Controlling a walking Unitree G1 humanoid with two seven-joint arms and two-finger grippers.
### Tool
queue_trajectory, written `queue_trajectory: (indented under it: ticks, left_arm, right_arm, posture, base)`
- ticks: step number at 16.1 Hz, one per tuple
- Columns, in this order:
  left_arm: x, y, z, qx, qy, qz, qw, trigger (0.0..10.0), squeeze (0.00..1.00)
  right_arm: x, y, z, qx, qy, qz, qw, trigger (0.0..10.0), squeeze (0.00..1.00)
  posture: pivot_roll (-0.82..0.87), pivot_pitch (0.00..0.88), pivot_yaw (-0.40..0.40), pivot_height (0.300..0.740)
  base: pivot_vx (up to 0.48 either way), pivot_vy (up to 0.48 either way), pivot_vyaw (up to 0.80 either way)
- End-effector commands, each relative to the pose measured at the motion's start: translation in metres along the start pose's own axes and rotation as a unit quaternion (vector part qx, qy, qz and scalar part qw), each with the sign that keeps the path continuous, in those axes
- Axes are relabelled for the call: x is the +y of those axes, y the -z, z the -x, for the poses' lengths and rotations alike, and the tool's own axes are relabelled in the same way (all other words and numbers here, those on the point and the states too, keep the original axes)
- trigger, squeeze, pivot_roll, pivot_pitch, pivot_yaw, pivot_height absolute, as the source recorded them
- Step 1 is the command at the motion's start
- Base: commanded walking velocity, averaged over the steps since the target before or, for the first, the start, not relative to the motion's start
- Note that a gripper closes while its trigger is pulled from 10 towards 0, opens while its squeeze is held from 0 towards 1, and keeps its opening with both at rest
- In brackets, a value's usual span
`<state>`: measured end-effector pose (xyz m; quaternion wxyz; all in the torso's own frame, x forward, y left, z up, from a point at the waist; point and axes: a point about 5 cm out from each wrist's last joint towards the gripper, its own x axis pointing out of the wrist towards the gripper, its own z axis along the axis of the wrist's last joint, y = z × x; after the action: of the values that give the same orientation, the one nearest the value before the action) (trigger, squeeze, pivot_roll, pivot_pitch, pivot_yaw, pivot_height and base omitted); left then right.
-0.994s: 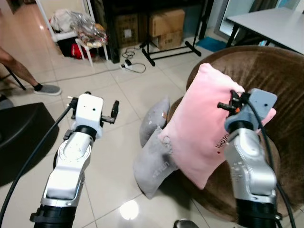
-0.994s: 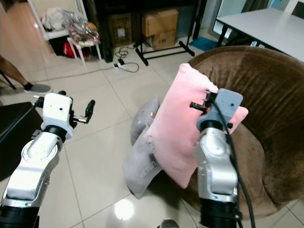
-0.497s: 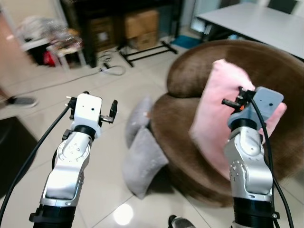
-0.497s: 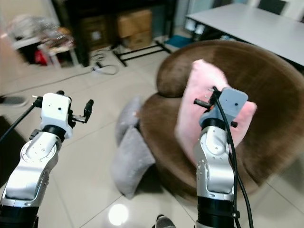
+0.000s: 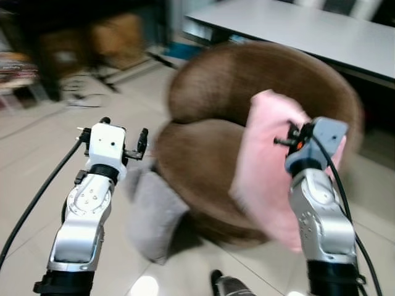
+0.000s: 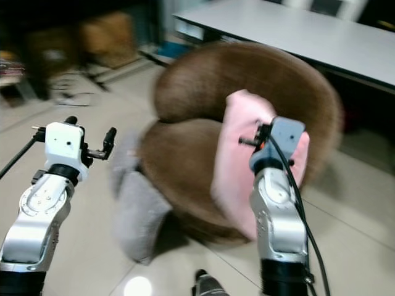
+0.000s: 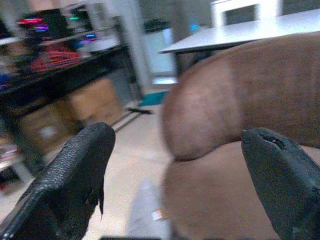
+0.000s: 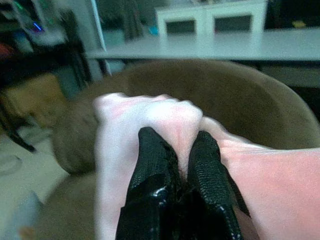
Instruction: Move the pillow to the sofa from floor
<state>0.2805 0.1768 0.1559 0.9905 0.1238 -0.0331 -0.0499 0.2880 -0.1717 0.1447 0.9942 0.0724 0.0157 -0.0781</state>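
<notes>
- Round brown plush sofa (image 5: pixel 210 154): you have it straight ahead, its curved back rising behind a low seat cushion, standing on the pale tiled floor (image 5: pixel 37 166). The head views are blurred.
- Long grey-white table (image 5: pixel 296 28): it runs behind the sofa, at the far right of your view.
- Large pink fabric pillow (image 5: pixel 265 166): your task item. It hangs in the air from your right hand, clear of the floor, in front of the right side of the sofa's seat and back. You cannot tell whether its lower edge touches the seat.
- Two grey cushions (image 5: pixel 151 209): they lie on the floor against the left front of the sofa's base, well blurred.
- Cardboard boxes (image 5: pixel 114 34): they stand on the floor at the far left, under dark furniture.
- Right hand (image 8: pixel 172 165): in the right wrist view its two black fingers (image 8: pixel 150 170) are pressed nearly together with a bunched fold of the pink pillow pinched between them.
- Left hand (image 7: pixel 180 180): raised at your left, its fingers (image 7: pixel 75 165) spread wide with nothing between them, pointing toward the sofa.
</notes>
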Motion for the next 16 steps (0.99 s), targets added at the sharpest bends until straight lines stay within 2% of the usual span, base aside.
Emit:
queue_trajectory:
  ticks: [1,4,5,12,14,16]
  left_arm:
    - [0.0059,0.002,0.0028,0.003,-0.004,0.0,1.0,10.0,0.0]
    - [0.006,0.0023,0.0034,0.001,-0.005,0.004,1.0,10.0,0.0]
    - [0.0062,0.0022,0.0033,0.0,-0.005,0.004,1.0,10.0,0.0]
    - [0.0064,0.0009,0.0009,-0.002,0.002,0.002,1.0,10.0,0.0]
    - [0.0048,0.001,0.0011,-0.001,0.005,0.002,1.0,10.0,0.0]
    - [0.0049,0.0015,0.0018,0.0,0.008,0.003,1.0,10.0,0.0]
  right_arm:
    - [0.0077,-0.007,0.0002,-0.012,-0.022,-0.01,1.0,10.0,0.0]
    - [0.0068,-0.0008,0.0008,0.008,-0.026,0.014,1.0,10.0,0.0]
    - [0.0064,-0.0009,0.0007,0.006,-0.028,0.028,0.999,10.0,0.0]
    - [0.0073,0.002,0.001,0.017,-0.036,0.003,0.999,10.0,0.0]
    - [0.0059,0.0017,0.0006,0.014,-0.029,0.016,0.999,10.0,0.0]
    - [0.0058,0.0025,0.0013,0.018,-0.029,-0.003,0.999,10.0,0.0]
  posture:
    - [-0.06,0.0,0.011,0.74]
    - [-0.05,0.0,0.001,0.74]
    - [-0.05,0.0,0.003,0.74]
    - [-0.05,0.0,0.016,0.74]
    - [-0.05,0.0,0.018,0.74]
    - [-0.05,0.0,0.022,0.74]
  base:
    - [0.0,0.0,-0.8]
    - [0.183,0.0,-0.77]
    - [0.304,0.0,0.0]
    - [0.306,0.0,0.0]
    - [0.324,0.0,0.0]
    - [0.326,0.0,0.0]
